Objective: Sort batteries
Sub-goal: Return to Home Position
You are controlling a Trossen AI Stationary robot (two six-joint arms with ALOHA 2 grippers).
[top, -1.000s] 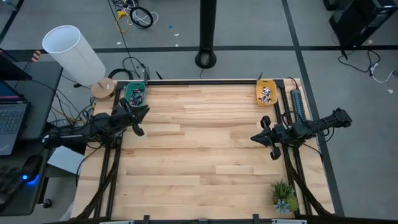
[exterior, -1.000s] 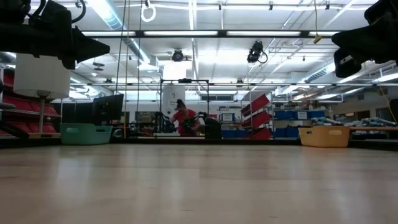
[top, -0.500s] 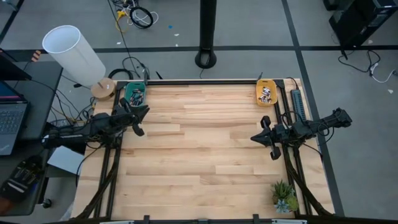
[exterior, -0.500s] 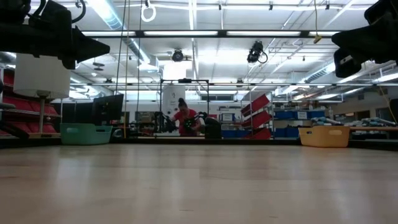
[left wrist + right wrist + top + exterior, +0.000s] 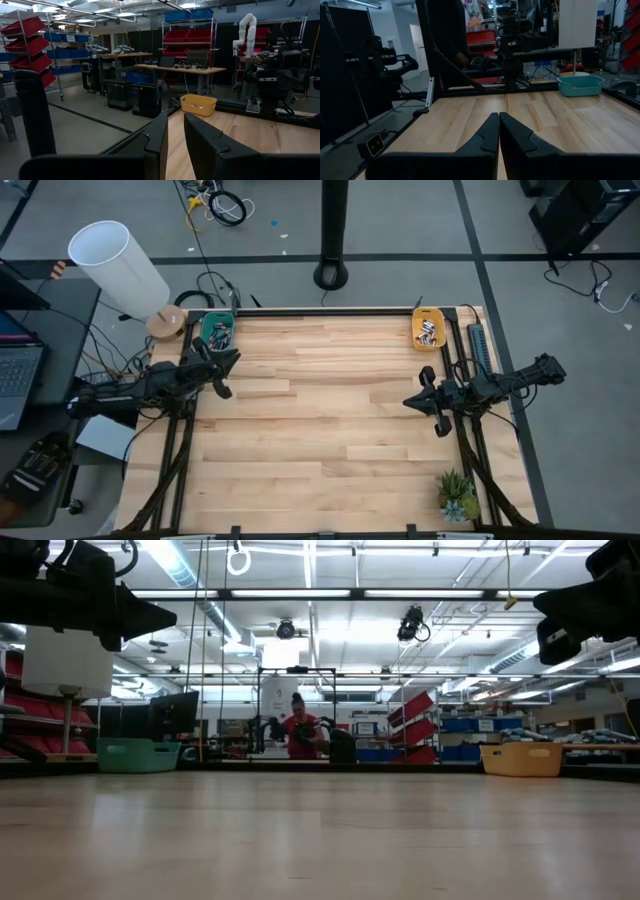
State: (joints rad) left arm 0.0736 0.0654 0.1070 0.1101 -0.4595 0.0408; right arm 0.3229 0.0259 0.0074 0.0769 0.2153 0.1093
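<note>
Looking straight down, the wooden table (image 5: 330,430) has both arms drawn back to its sides. The left gripper (image 5: 228,373) hangs near the left edge and the right gripper (image 5: 418,402) near the right edge. The batteries (image 5: 219,334) lie in two heaps at the far corners, some in the teal tray (image 5: 207,326) and the others in the yellow tray (image 5: 420,320) (each cell too small to count). A small plant (image 5: 457,495) stands at the near right corner.

From table height both trays sit at the far edge, well apart. Their walls hide the cells, and a person in red (image 5: 303,735) stands in the room behind.

In the left wrist view, that gripper's fingers (image 5: 157,137) stand a narrow gap apart with nothing between them, and the yellow tray shows far across the boards.

In the right wrist view, the two fingers (image 5: 487,135) are pressed together along their length, empty, and the teal tray sits ahead.
</note>
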